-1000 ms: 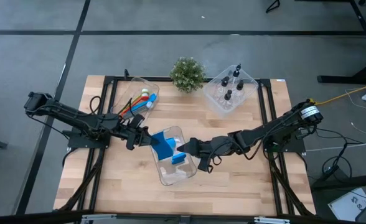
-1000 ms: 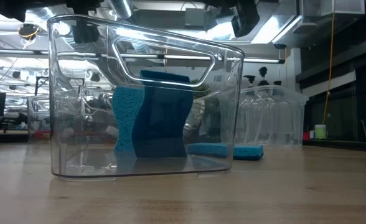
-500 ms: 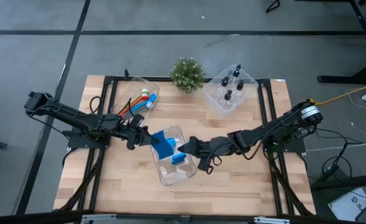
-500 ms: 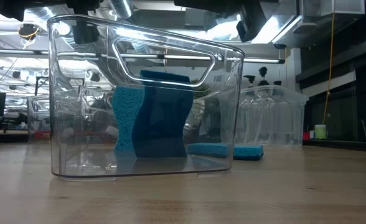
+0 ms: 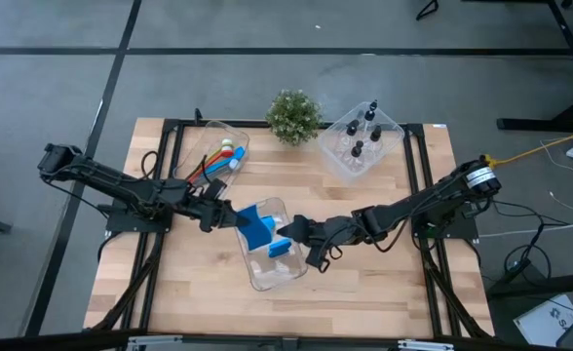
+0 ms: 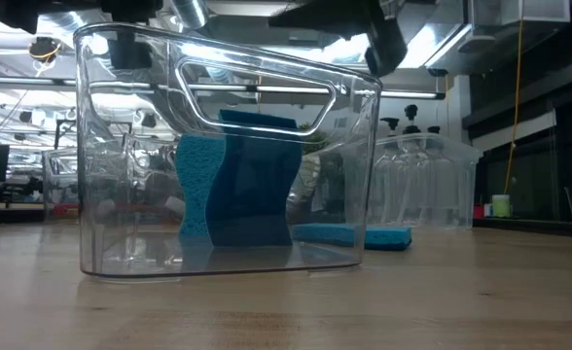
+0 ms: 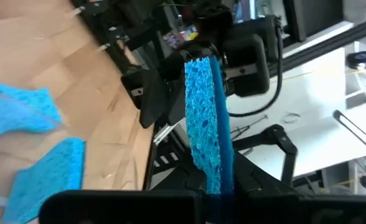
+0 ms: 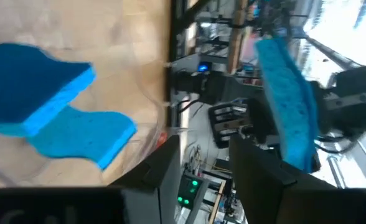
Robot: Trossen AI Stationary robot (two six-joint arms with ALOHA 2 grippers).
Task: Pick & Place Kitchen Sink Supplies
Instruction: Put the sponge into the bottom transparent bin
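Grey floor (image 5: 53, 88) surrounds the wooden table (image 5: 364, 283); bright ceiling lights.

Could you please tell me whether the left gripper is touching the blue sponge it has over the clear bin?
Touching. In the left wrist view the left gripper is shut on the blue sponge, which stands up from between its fingers.

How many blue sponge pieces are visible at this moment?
At least 3: one upright sponge pinched in the left gripper over the centre bin, the others in and beside that bin. Others may be hidden.
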